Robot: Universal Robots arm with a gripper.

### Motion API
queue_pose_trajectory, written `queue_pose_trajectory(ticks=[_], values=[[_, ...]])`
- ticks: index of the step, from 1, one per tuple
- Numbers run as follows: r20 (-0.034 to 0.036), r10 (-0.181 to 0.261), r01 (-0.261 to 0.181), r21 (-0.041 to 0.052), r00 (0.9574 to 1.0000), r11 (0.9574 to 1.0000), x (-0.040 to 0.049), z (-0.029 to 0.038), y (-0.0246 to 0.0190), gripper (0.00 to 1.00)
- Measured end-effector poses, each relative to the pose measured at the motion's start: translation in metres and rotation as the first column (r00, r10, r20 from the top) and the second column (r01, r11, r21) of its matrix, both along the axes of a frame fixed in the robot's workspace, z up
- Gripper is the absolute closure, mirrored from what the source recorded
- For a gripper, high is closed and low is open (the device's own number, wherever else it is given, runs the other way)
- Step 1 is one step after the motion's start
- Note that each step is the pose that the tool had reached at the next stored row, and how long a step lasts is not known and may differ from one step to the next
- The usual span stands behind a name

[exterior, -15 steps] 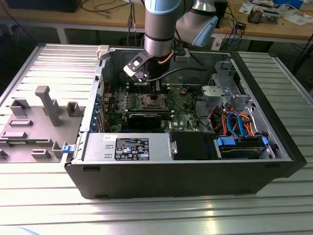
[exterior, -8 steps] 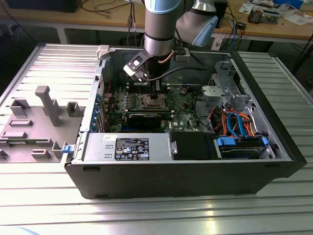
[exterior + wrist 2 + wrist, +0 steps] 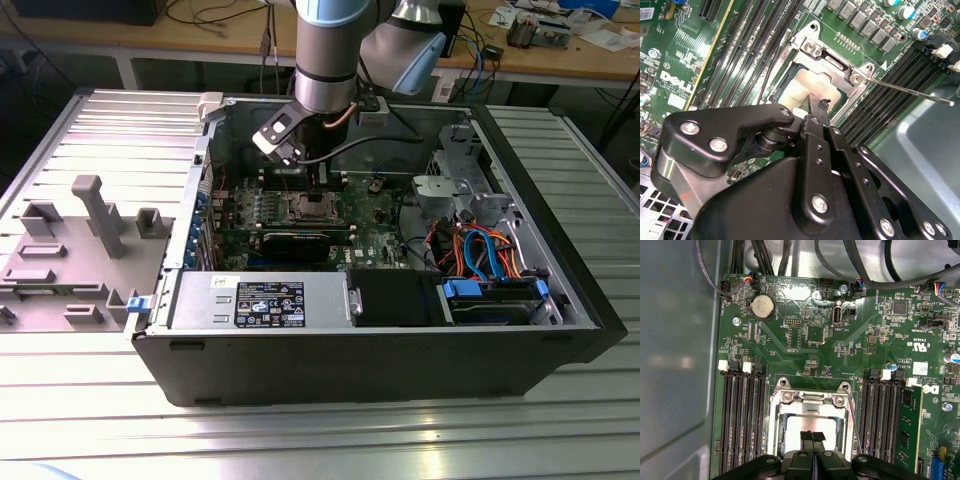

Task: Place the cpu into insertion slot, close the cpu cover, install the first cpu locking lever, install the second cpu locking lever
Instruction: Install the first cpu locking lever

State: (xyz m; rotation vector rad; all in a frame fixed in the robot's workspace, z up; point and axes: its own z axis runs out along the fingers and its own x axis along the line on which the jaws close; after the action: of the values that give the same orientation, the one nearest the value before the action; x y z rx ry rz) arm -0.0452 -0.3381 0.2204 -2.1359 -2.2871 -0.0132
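Cpu [image 3: 792, 432] [image 3: 797, 90] lies flat in the insertion slot [image 3: 305, 208], its dull silver top facing up, right under the tip of the gripper [image 3: 813, 435] [image 3: 818, 106]. In both wrist views the jaws are pressed together with nothing seen between them. Their tip sits at or just above the chip's top; whether it touches cannot be told.

Around the chip lies the cpu cover [image 3: 807, 410] [image 3: 837, 65], its cut-out framing the silver top. Whether it is fully seated is unclear.

One thin wire locking lever [image 3: 910, 91] [image 3: 856, 422] starts at the socket's corner. In the second wrist view it sticks out free over the neighbouring memory slots [image 3: 890, 85].

Long black memory slots [image 3: 742, 420] flank the socket on both sides of the green motherboard [image 3: 805, 335]. A coin cell battery [image 3: 761, 306] sits further off.

In the exterior view the arm [image 3: 325, 60] reaches down into the open computer case [image 3: 350, 350], which rests on a ribbed metal table [image 3: 300, 440].
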Motion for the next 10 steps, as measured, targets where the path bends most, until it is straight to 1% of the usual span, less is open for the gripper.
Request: queue_pose_trajectory(ticks=[3,10], values=[[0.0002,0.0,0.0,0.0011,1.0,1.0,0.0001,0.0011,0.0001,0.89],[0.0,0.0,0.0,0.0012,1.0,1.0,0.0,0.0014,0.0,0.89]])
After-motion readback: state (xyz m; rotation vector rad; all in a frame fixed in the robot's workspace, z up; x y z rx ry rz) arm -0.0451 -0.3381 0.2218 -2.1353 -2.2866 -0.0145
